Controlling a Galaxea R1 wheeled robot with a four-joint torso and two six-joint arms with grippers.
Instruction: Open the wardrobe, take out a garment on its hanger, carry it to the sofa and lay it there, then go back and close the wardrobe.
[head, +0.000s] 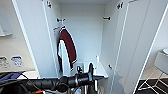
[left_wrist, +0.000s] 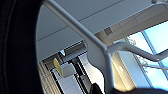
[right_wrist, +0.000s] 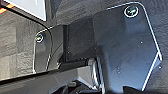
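The wardrobe (head: 82, 32) is seen with both doors swung wide, and a dark red garment (head: 67, 41) is hung at the left of its interior. The left arm is stretched across the foot of the head view, with its tool (head: 90, 71) held before the opening. That tool is almost closed, and something is most likely gripped in it.

The thin white hanger (left_wrist: 100, 47) is shown close before the left wrist camera, tilted against a ceiling and a bright window. From that nearness it is judged to be carried at the tool. A dark mass (left_wrist: 15, 50) is seen beside it; it may be the black shirt, but this cannot be confirmed.

The hanger is judged to be light and stiff, yet smooth and easily turned in a grip. It is best taken at the neck, just below the hook, where the two shoulders meet. The shirt is expected to be soft and limp, so it is better borne by the hanger than grasped directly, and to be prone to swinging or sliding off if tipped.
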